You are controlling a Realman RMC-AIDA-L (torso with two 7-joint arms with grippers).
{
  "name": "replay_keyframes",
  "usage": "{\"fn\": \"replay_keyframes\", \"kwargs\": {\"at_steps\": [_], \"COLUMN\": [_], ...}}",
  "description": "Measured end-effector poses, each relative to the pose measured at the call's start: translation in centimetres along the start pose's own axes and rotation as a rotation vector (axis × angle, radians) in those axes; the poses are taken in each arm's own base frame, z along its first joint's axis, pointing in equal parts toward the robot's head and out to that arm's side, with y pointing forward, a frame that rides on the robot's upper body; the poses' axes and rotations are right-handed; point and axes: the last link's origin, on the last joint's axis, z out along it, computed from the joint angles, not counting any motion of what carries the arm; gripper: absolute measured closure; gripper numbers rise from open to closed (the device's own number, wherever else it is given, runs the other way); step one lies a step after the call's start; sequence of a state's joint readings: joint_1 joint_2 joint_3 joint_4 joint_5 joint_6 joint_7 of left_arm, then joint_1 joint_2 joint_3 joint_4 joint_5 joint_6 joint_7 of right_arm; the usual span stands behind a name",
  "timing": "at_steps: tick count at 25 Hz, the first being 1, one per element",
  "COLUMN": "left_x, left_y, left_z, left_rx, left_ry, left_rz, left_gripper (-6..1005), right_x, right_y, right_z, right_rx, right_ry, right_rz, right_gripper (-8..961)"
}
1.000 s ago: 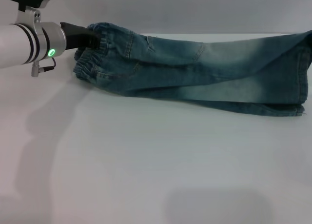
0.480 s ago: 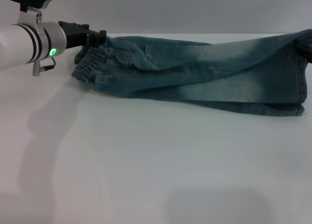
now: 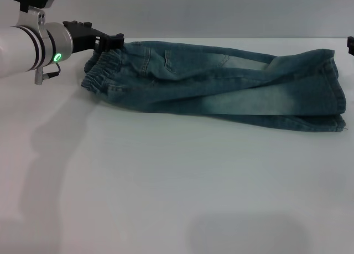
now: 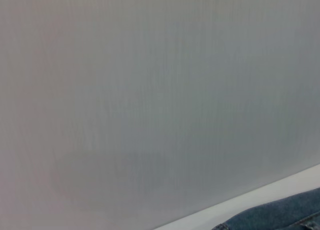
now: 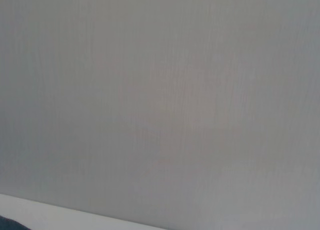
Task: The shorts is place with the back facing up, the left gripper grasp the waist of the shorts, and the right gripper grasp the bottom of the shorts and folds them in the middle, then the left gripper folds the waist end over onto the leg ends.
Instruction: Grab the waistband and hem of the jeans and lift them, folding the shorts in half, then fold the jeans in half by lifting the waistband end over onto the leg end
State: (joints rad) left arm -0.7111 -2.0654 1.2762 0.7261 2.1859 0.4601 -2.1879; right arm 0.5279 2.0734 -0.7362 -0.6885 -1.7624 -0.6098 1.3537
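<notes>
White counter (image 3: 166,198), bare in the foreground. Beyond it the shorts (image 3: 221,88) were laid lengthwise, already doubled. At the far left the left end effector (image 3: 110,41) was seen just beside the waist end (image 3: 102,71), fingers apparently released. The next grasp would best be taken squarely on the elastic. The right end effector (image 3: 350,45) was barely seen; its state could not be told.

Near table (image 3: 166,198) half bare; shorts (image 3: 221,88) span most of far side.

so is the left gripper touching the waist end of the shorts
Cannot tell. In the head view the left gripper sits at the waist end, with no plain contact or gap showing.
</notes>
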Motion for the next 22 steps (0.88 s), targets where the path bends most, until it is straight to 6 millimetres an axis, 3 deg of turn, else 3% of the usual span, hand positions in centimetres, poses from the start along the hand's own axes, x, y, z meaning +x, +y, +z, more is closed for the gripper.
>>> {"fn": "replay_keyframes", "kwargs": {"at_steps": [8,22], "left_x": [-0.4,-0.4], "left_y": [0.0,-4.4], "left_z": [-0.4,-3.7], "left_rx": [-0.061,-0.118], "left_ry": [-0.054,-0.122], "left_rz": [0.003,-0.156], "left_gripper": [145,155], "right_x": [-0.1,-0.4], "right_y": [-0.3,-0.2], "right_z": [-0.4,-0.5], "right_rx": [0.004,-0.006], "right_ry": [-0.031,-0.043], "right_rz": [0.038,0.040], "right_gripper": [372,373]}}
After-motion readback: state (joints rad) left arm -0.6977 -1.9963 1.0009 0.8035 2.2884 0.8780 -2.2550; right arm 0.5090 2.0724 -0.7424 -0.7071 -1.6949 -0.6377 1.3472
